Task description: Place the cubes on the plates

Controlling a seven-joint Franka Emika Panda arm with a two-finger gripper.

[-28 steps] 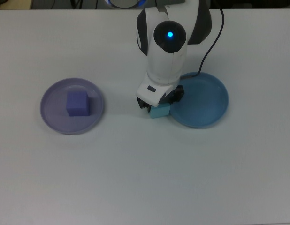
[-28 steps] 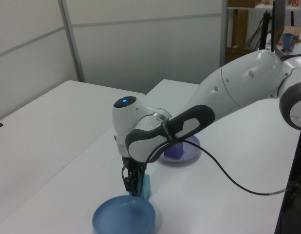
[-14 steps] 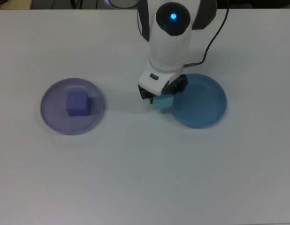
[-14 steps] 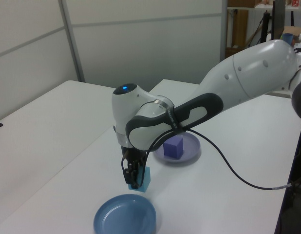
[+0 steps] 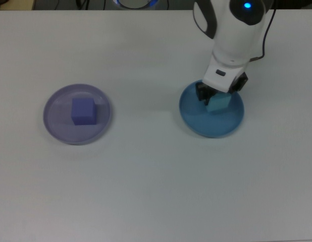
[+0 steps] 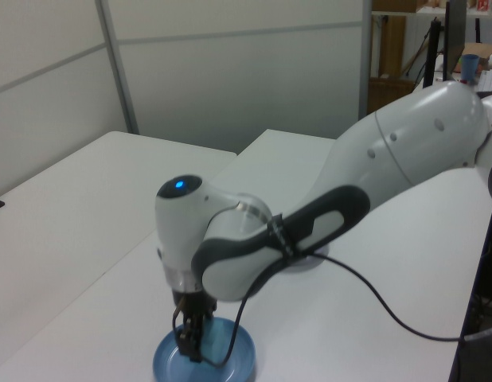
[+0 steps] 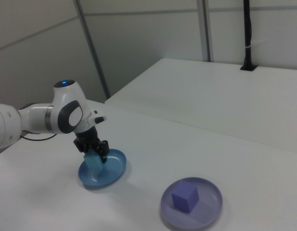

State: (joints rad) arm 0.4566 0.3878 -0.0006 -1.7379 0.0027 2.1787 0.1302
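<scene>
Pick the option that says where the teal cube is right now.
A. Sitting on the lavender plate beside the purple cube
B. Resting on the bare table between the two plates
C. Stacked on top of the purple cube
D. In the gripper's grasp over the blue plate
D: the teal cube sits between the fingers of the gripper over the blue plate, in the top and right views.

White tables, pale panelled walls

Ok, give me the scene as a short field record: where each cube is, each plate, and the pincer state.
purple cube: resting on the lavender plate, top view's left
teal cube: held by the pincer over the blue plate
teal cube contact with plate: cannot tell
pincer: closed on the teal cube
remaining: release the teal cube on the blue plate
</scene>
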